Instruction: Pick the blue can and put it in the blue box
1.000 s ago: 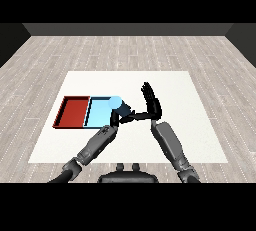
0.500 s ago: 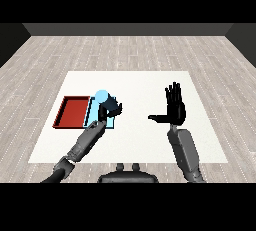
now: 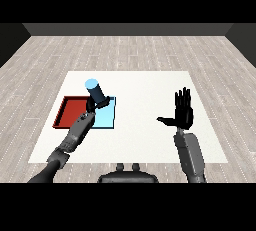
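The blue can (image 3: 93, 86) has a light blue top and a dark body. It is tilted and held up over the light blue tray (image 3: 107, 119). My left hand (image 3: 96, 103) is curled round the lower part of the can, so the can's base is hidden. My right hand (image 3: 183, 111) is raised at the right side of the table, fingers straight and thumb out, holding nothing.
A red tray (image 3: 70, 110) lies against the left side of the light blue tray. Both sit on the white table (image 3: 145, 90), whose edges show all round, with grey wooden floor beyond.
My left hand has carried the can to the left, over the light blue tray. My right hand has drawn away to the right and opened flat.
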`<state>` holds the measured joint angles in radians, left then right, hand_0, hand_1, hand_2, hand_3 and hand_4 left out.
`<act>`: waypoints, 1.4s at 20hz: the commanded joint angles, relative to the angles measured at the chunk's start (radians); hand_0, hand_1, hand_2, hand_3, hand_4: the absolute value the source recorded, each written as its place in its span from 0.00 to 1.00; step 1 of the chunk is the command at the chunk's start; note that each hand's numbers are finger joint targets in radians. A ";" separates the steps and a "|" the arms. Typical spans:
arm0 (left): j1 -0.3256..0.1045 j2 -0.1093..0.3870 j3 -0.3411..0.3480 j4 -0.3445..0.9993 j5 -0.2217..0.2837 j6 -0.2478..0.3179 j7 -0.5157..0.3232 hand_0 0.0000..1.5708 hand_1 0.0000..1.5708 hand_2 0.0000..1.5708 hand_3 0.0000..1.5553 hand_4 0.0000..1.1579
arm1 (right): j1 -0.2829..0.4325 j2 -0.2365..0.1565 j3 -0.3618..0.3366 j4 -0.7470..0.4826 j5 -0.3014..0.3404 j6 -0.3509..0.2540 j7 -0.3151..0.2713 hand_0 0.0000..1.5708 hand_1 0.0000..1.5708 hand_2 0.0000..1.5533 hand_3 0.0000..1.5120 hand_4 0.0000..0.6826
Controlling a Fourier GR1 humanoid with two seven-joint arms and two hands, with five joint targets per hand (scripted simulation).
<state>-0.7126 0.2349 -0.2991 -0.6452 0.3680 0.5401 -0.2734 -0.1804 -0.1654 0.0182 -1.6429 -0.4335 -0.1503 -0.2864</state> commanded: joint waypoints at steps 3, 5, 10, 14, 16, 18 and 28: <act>-0.130 0.018 0.044 0.298 -0.032 -0.037 0.078 1.00 1.00 1.00 0.95 0.91 | -0.050 0.000 -0.016 0.063 0.012 -0.002 0.005 0.00 0.00 0.00 0.00 0.00; -0.169 0.001 0.037 0.364 -0.050 -0.021 0.133 1.00 1.00 1.00 0.93 0.88 | -0.095 0.000 -0.038 0.091 -0.013 -0.003 0.029 0.00 0.00 0.00 0.00 0.00; -0.103 -0.053 0.029 0.527 -0.082 0.015 0.099 0.96 0.96 0.89 0.76 0.78 | -0.092 0.027 -0.028 0.172 0.028 -0.009 -0.036 0.00 0.00 0.00 0.00 0.00; -0.086 -0.083 0.020 0.608 -0.094 -0.039 0.181 0.61 0.61 0.55 0.52 0.80 | -0.112 0.013 -0.055 0.180 -0.002 0.015 -0.023 0.00 0.00 0.00 0.00 0.00; -0.070 -0.076 0.020 0.620 -0.105 -0.066 0.132 0.56 0.56 0.48 0.27 0.81 | -0.101 -0.005 -0.070 0.169 -0.015 0.031 -0.014 0.00 0.00 0.00 0.00 0.00; -0.099 -0.061 0.063 0.631 -0.066 -0.094 0.191 0.74 0.74 0.69 0.35 0.67 | -0.084 0.024 -0.043 0.163 -0.001 0.035 -0.044 0.00 0.00 0.00 0.00 0.00; -0.108 -0.040 0.027 0.611 -0.131 0.078 0.095 0.00 0.00 0.00 0.00 0.00 | -0.114 0.039 -0.055 0.173 -0.027 0.063 -0.044 0.00 0.00 0.00 0.00 0.00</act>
<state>-0.8311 0.1675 -0.2935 -0.0411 0.2261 0.5343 -0.1378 -0.2782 -0.1438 -0.0376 -1.4784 -0.4532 -0.0956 -0.3177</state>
